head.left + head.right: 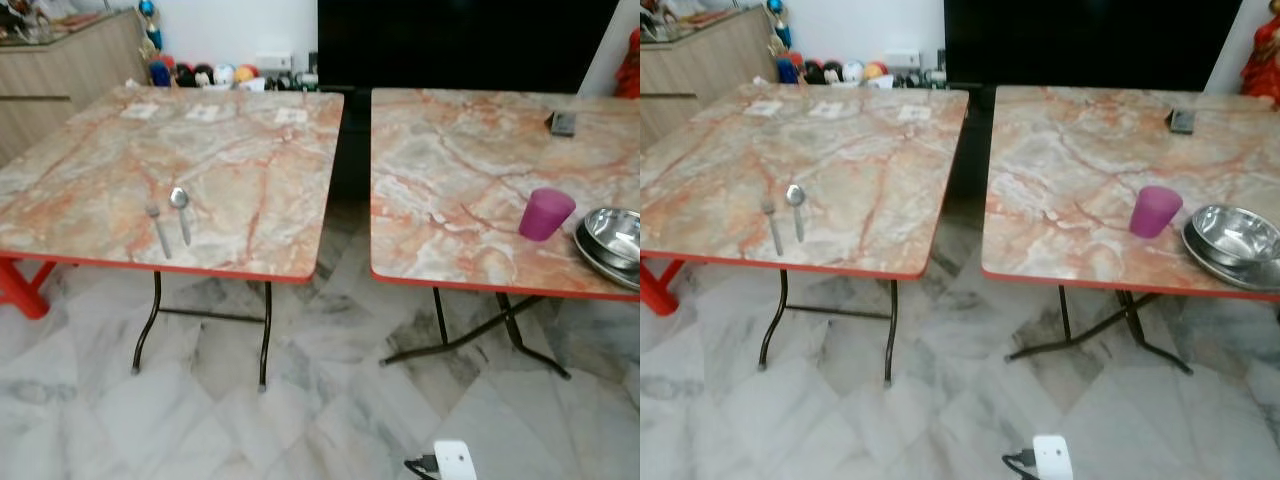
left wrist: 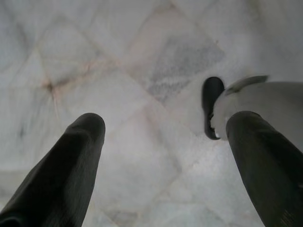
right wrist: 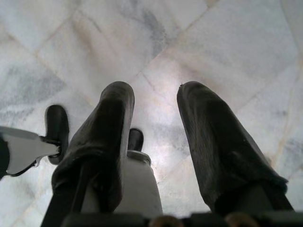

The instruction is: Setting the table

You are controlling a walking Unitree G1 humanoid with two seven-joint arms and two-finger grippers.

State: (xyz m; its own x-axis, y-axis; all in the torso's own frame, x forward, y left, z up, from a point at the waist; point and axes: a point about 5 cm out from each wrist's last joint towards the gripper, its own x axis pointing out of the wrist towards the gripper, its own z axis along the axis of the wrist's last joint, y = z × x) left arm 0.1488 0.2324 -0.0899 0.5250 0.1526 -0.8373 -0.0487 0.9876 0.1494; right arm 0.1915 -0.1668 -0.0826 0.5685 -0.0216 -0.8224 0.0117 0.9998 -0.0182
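Two marble-patterned folding tables stand side by side. On the left table (image 1: 250, 170) a fork (image 1: 158, 230) and a spoon (image 1: 181, 211) lie next to each other near the front edge. The right table (image 1: 450, 180) carries a purple cup (image 1: 545, 213) and, beside it at the right edge, a steel bowl (image 1: 612, 233) resting on a steel plate (image 1: 1230, 268). Both arms hang over the marble floor. My left gripper (image 2: 165, 123) is open with nothing between its fingers. My right gripper (image 3: 156, 92) is open and holds nothing.
A dark flat object (image 1: 563, 123) lies at the back of the right table. A narrow gap (image 1: 352, 170) separates the tables. A wooden cabinet (image 1: 60, 80) and a red stool (image 1: 20, 290) stand at the left. A white device with a cable (image 1: 452, 462) sits on the floor.
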